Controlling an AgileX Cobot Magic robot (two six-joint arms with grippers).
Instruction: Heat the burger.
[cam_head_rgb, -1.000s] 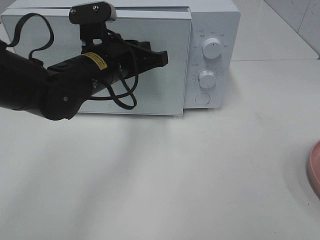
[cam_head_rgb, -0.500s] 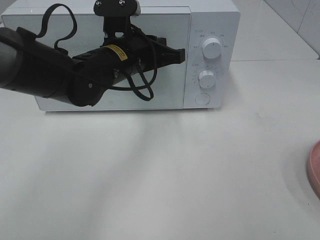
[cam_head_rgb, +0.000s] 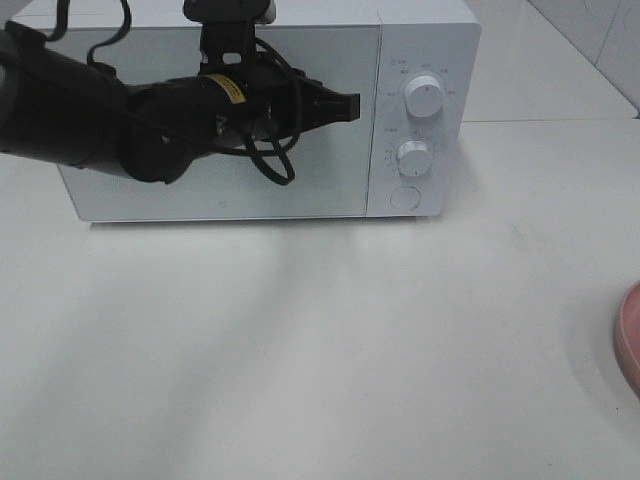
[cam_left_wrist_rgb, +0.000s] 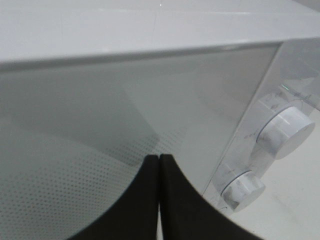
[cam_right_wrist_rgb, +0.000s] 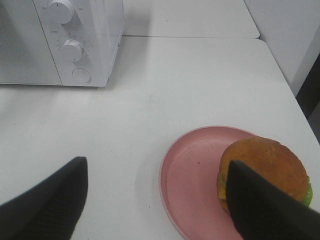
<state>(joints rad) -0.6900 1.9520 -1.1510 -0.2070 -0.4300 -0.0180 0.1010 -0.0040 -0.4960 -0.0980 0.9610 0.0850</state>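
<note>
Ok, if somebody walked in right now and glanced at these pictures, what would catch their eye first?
Probably the bulky black left arm stretched across the white microwave, its left gripper shut and close to the closed glass door. Next, the burger sitting on the pink plate on the white table, off to the right of the microwave, with the right gripper open above it.

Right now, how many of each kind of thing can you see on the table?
Microwave: 1
Knobs on the microwave: 2
Round button on the microwave: 1
Pink plate: 1
Burger: 1
Total: 6
</note>
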